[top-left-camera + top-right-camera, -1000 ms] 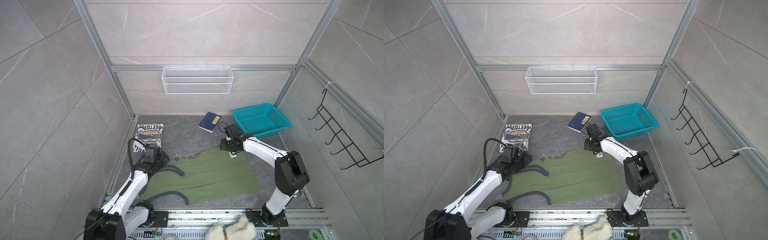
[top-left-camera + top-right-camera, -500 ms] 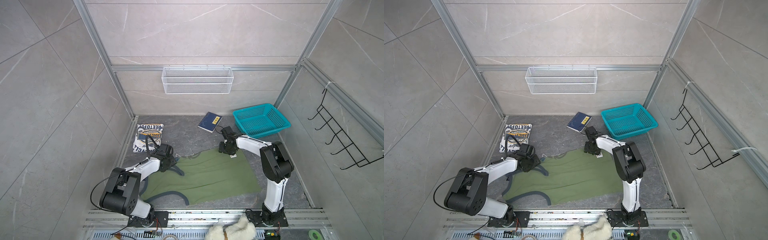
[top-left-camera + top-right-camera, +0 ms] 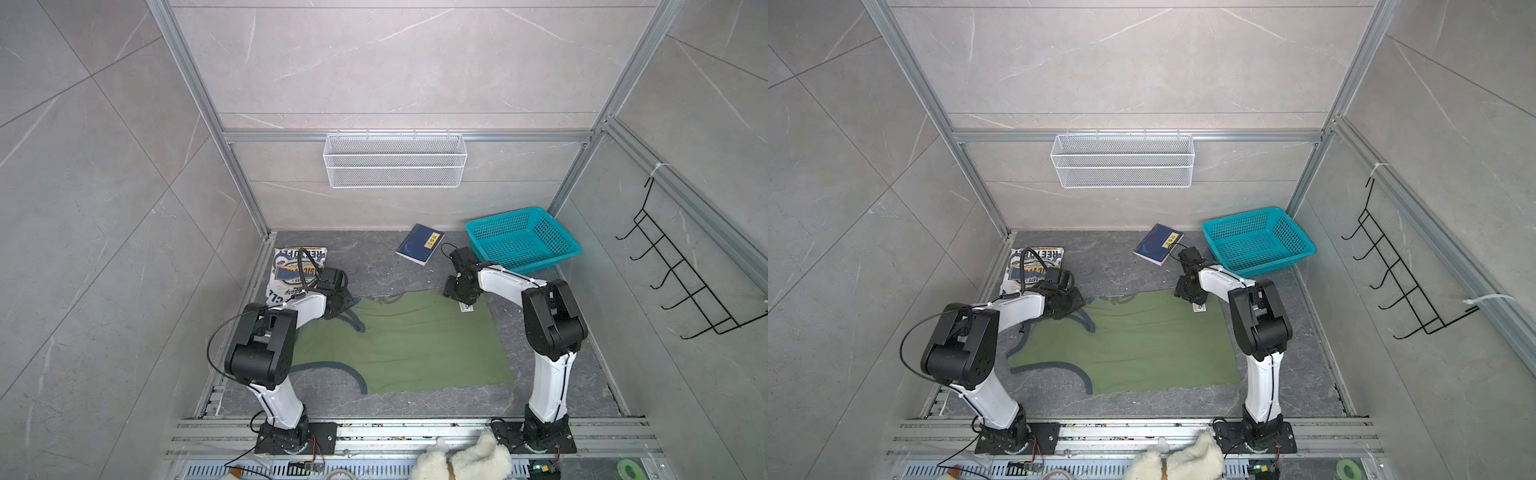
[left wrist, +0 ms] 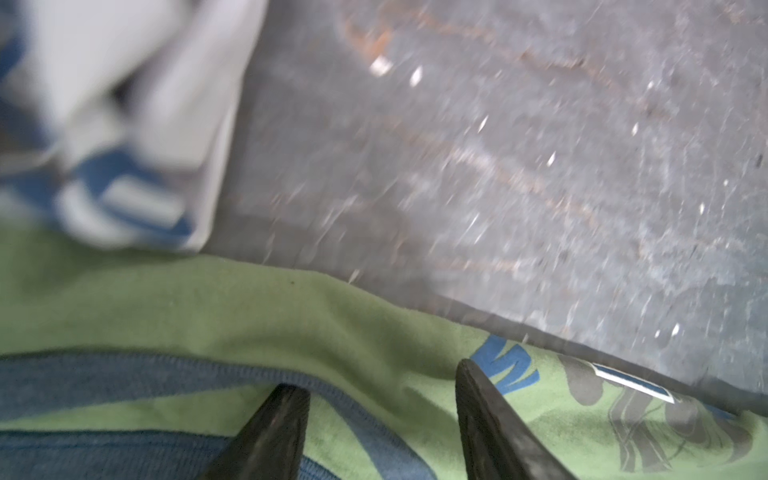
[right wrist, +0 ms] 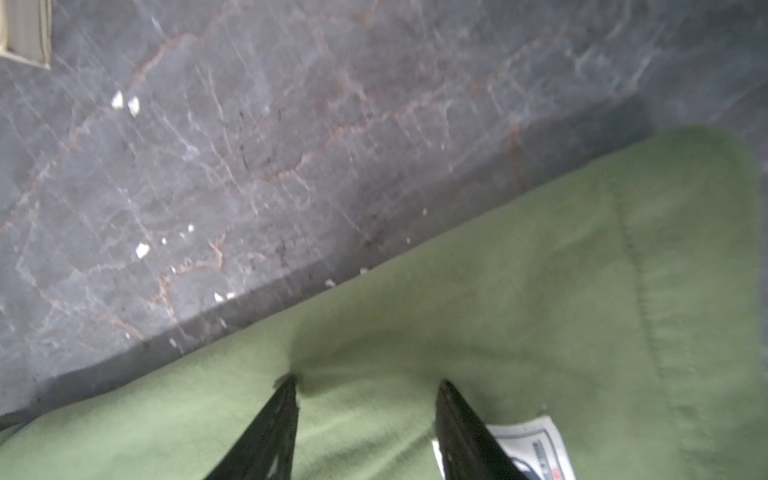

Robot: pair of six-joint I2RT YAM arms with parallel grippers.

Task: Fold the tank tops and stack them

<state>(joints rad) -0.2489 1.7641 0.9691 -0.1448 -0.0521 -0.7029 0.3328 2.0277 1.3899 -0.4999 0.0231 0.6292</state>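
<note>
The left gripper (image 4: 376, 376) has its fingers spread, tips down on the olive green tank top (image 4: 249, 307). One fingertip rests on the navy trim (image 4: 124, 374) and the other sits beside blue printed lettering (image 4: 509, 374). The cloth lies flat in the gap, with nothing pinched. Just past the tips the cloth edge gives way to the dark marble table (image 4: 498, 166). Near this gripper lies the folded white tank top (image 3: 286, 259), badge print up. The blurred wrist view does not show whether it touches the green cloth.

The right gripper (image 5: 365, 382) is likewise spread, both tips pressed on the same green top near its far edge. One tip dimples the cloth. A white care label (image 5: 536, 440) lies just beside the other finger.

In both top views the green top lies flat, spanning from one gripper to the other and running back from them toward the arm bases.

Beyond the right gripper a navy book (image 3: 419, 245) with a yellow label lies on the table. A teal basket (image 3: 540, 262) stands near the book, apart from it. Well beyond both grippers, a white wire basket (image 3: 395, 166) hangs on the back wall.
</note>
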